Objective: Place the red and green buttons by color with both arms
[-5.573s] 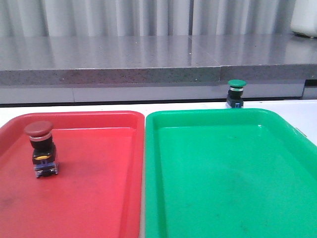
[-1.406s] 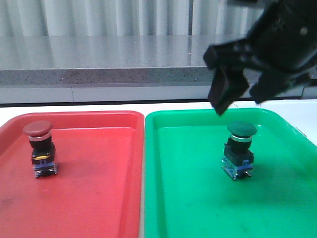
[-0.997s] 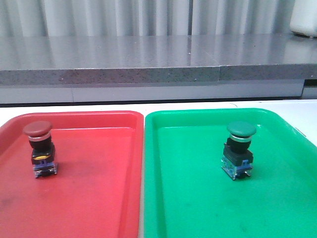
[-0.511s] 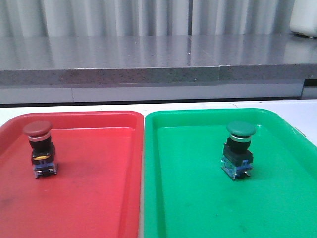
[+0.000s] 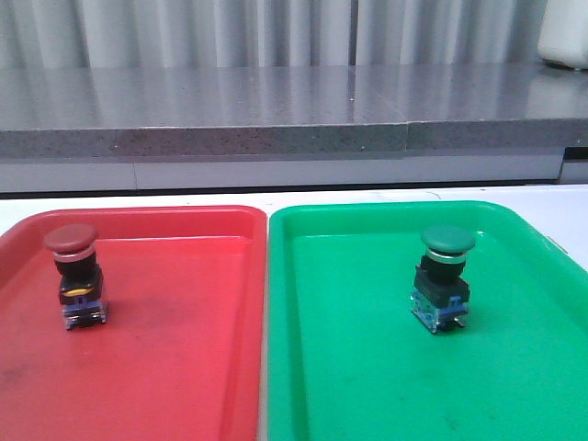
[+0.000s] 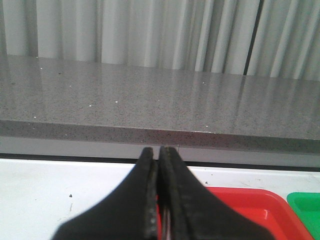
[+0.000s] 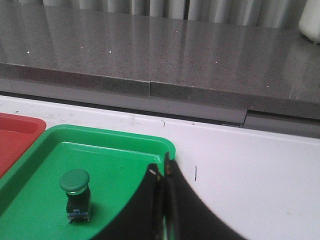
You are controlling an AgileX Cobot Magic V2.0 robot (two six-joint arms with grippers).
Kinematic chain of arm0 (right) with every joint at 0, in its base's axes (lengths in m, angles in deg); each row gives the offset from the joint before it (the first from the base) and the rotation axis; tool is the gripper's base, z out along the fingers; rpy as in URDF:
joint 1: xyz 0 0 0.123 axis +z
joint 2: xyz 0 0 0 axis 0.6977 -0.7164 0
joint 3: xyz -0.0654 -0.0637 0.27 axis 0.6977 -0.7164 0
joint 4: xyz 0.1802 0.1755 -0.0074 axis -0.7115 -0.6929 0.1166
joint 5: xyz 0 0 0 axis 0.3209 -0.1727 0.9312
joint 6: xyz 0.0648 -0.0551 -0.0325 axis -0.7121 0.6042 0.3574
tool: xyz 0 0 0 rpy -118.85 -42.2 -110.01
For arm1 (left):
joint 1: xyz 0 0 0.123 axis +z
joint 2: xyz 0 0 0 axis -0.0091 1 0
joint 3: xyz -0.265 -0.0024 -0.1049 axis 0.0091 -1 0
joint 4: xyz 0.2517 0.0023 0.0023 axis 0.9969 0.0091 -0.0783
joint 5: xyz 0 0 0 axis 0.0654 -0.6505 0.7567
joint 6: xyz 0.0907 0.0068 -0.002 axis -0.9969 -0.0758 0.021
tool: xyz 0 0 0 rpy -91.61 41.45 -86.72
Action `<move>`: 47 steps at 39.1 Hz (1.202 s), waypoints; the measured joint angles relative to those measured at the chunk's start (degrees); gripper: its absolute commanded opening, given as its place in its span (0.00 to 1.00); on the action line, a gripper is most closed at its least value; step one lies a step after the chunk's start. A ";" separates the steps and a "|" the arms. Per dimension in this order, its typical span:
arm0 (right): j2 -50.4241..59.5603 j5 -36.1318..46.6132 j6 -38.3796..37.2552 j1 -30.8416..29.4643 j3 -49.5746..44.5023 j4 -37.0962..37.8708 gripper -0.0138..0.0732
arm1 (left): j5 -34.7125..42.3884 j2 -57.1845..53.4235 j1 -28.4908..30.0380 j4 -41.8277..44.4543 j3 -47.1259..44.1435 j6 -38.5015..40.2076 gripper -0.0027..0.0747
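Observation:
The red button (image 5: 76,276), with a dull red cap, black body and yellow label, stands upright in the red tray (image 5: 184,367) at its left side. The green button (image 5: 444,278), with a dark green cap and blue base, stands upright in the green tray (image 5: 367,386); it also shows in the right wrist view (image 7: 75,194). Neither arm shows in the front view. My left gripper (image 6: 159,150) is shut and empty, over the white table near the red tray's corner (image 6: 260,210). My right gripper (image 7: 163,167) is shut and empty, held high, short of the green tray, apart from the green button.
A grey stone ledge (image 5: 276,110) runs along the back of the white table (image 5: 138,197), with a ribbed curtain behind it. A white container (image 5: 565,32) stands on the ledge at the far right. The two trays lie side by side, touching.
The right arm, which hung open above the green button earlier, has left the front view. The green button, once behind the green tray, now stands inside it. Nothing on the table moved in the last second.

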 measured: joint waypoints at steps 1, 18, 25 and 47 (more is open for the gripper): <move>0.00 0.00 0.00 0.00 0.00 0.00 0.02 | 0.00 0.00 0.00 0.00 0.00 0.00 0.01; 0.00 0.00 0.00 0.00 0.00 0.00 0.02 | 0.00 0.00 0.00 0.00 0.00 0.00 0.01; 0.00 0.00 0.00 0.00 0.00 0.00 0.02 | 0.00 0.00 0.00 0.00 0.00 0.00 0.01; 0.00 0.00 0.00 0.00 0.00 0.07 0.02 | 0.84 -6.50 0.00 7.86 -7.26 9.91 0.01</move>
